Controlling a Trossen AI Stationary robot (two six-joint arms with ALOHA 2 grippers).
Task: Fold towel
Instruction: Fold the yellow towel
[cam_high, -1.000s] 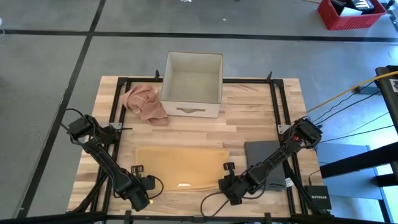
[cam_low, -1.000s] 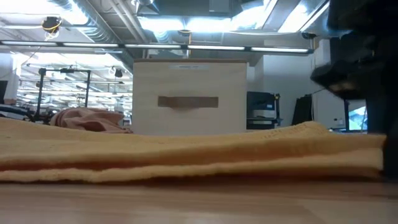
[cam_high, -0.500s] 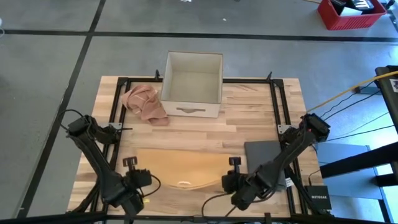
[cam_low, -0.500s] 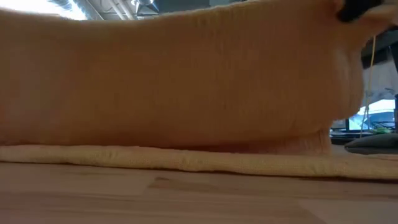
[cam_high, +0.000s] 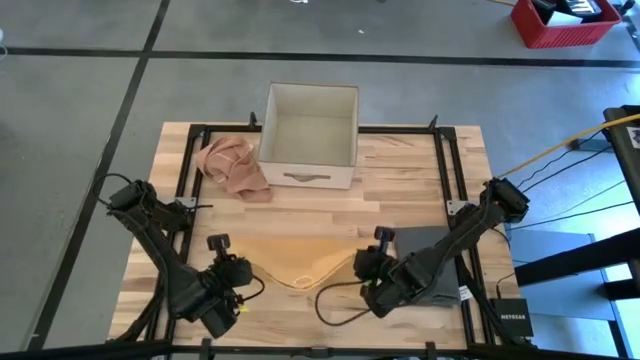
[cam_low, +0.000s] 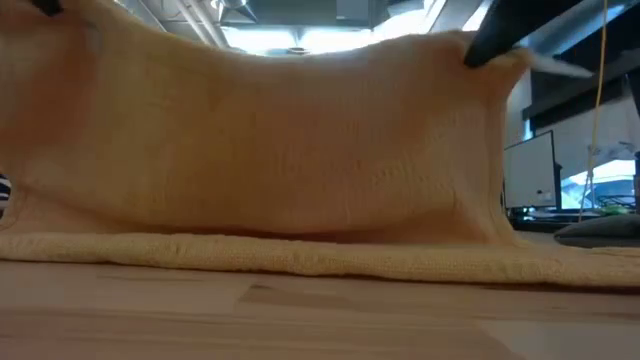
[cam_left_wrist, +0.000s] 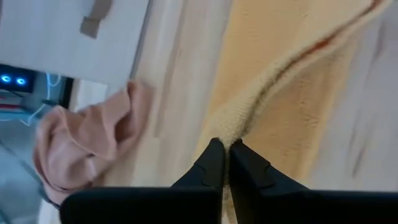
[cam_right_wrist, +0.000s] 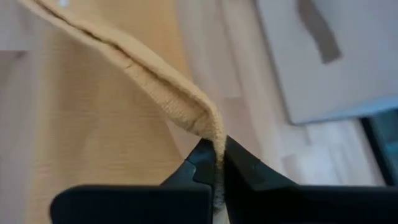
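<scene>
**Both grippers pinch the yellow towel's near corners, lifted off the table**

At the near edge of the wooden table (cam_high: 400, 170), the two arms reach in from either side. The left gripper (cam_high: 236, 268) sits near the table's near-left part, its jaws pressed together on a corner of the yellow towel (cam_high: 300, 262); in the left wrist view the two dark fingers (cam_left_wrist: 214, 163) meet with the thick towel hem squeezed between their tips. The right gripper (cam_high: 366, 262) is to the right of it, near the table's middle, and its jaws likewise pinch the towel's other near corner, the folded edge rising out from between the fingertips (cam_right_wrist: 205, 155) in the right wrist view.

Between the two grippers the towel's raised edge sags downward in a shallow curve. In the low view the cloth hangs like a curtain, while its lower part lies flat on the tabletop.

Just right of the right gripper, partly under the right arm, lies a grey folded cloth (cam_high: 420, 240). Farther back, at the far left of the table, a pink crumpled cloth (cam_high: 232, 165) rests on the wood, touching the left side of a white open box (cam_high: 310, 125) that stands at the far middle.
</scene>
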